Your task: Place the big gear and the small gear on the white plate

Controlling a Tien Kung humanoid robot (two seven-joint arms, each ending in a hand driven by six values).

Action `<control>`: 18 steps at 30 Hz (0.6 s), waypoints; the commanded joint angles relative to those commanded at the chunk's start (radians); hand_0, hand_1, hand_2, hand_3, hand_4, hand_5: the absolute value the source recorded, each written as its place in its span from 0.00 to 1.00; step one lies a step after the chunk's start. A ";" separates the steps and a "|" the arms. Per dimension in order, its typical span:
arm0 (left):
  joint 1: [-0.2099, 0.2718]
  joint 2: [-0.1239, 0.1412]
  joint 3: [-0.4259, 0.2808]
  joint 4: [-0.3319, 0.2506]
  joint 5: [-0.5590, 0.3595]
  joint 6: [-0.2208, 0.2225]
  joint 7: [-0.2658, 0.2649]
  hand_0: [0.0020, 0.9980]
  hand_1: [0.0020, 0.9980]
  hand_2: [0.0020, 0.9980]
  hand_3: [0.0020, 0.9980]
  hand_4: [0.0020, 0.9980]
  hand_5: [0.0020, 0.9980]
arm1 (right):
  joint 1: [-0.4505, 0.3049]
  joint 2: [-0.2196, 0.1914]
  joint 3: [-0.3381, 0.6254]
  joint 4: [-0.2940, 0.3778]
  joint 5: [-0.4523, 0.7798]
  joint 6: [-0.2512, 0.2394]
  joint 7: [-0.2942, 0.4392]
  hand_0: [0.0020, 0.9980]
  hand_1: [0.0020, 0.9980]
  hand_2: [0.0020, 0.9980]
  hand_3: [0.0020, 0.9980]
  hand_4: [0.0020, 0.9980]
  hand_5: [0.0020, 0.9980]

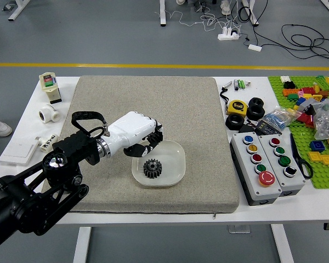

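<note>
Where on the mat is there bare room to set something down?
Two patches of the mat: right of the plate, up to the button boxes, and beyond the plate toward the far edge. It's crowded at the plate, with a black gear and the left hand.

Bright, even light; soft shadows.

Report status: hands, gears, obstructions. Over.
Left hand masking far-left rim of white plate, hold unclear. Right hand out of view. One black gear on plate; whereabouts of second unclear.
</note>
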 joint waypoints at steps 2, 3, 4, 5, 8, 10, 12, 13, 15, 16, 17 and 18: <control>-0.001 -0.005 0.018 0.004 0.000 0.029 0.003 0.35 0.47 0.53 0.57 0.85 0.17 | 0.001 0.000 0.000 0.000 0.001 0.000 0.000 0.66 0.67 0.75 0.56 0.75 0.61; -0.002 -0.008 0.028 0.008 0.000 0.052 0.004 0.35 0.47 0.53 0.57 0.85 0.17 | 0.001 0.000 0.000 0.000 0.001 0.000 0.000 0.66 0.67 0.75 0.56 0.75 0.61; -0.002 -0.010 0.034 0.012 0.000 0.065 0.005 0.35 0.47 0.53 0.57 0.85 0.17 | 0.001 0.000 -0.001 0.000 0.001 0.000 0.000 0.66 0.67 0.75 0.56 0.75 0.61; -0.004 -0.016 0.041 0.019 0.000 0.076 0.009 0.45 0.61 0.76 0.83 0.99 0.32 | 0.002 -0.001 -0.001 0.000 0.001 0.000 0.000 0.66 0.67 0.75 0.56 0.75 0.61; -0.008 -0.022 0.052 0.030 0.000 0.084 0.014 0.45 0.61 0.76 0.83 0.99 0.32 | 0.003 -0.001 -0.002 0.000 0.001 0.000 0.000 0.66 0.67 0.75 0.56 0.75 0.61; -0.009 -0.025 0.058 0.035 0.000 0.085 0.019 0.45 0.61 0.76 0.83 0.99 0.32 | 0.003 -0.001 -0.002 0.000 0.000 0.000 0.000 0.66 0.67 0.75 0.56 0.75 0.61; -0.010 -0.027 0.062 0.040 0.000 0.092 0.013 0.59 0.73 0.88 0.96 1.00 0.37 | 0.004 -0.002 -0.003 0.000 0.002 -0.001 0.000 0.66 0.67 0.75 0.56 0.76 0.61; -0.009 -0.027 0.063 0.042 0.000 0.095 0.012 0.59 0.73 0.88 0.96 1.00 0.37 | 0.004 -0.002 -0.004 0.000 0.003 -0.001 0.001 0.66 0.67 0.75 0.56 0.76 0.61; -0.008 -0.027 0.061 0.044 0.000 0.105 0.012 0.59 0.73 0.88 0.96 1.00 0.37 | 0.004 -0.002 -0.005 0.000 0.004 -0.001 0.001 0.66 0.67 0.75 0.56 0.76 0.61; -0.007 -0.027 0.056 0.043 0.000 0.114 0.014 0.59 0.73 0.88 0.96 1.00 0.37 | 0.003 -0.002 -0.004 0.000 0.004 -0.001 0.001 0.66 0.67 0.75 0.56 0.76 0.61; -0.006 -0.027 0.055 0.043 0.000 0.117 0.015 0.59 0.73 0.88 0.96 1.00 0.37 | 0.003 -0.002 -0.004 0.000 0.004 -0.001 0.001 0.66 0.67 0.75 0.56 0.76 0.61; -0.005 -0.027 0.050 0.042 0.000 0.123 0.016 0.64 0.77 0.93 0.98 1.00 0.37 | 0.003 -0.002 -0.004 0.000 0.004 -0.001 0.001 0.66 0.67 0.75 0.56 0.76 0.61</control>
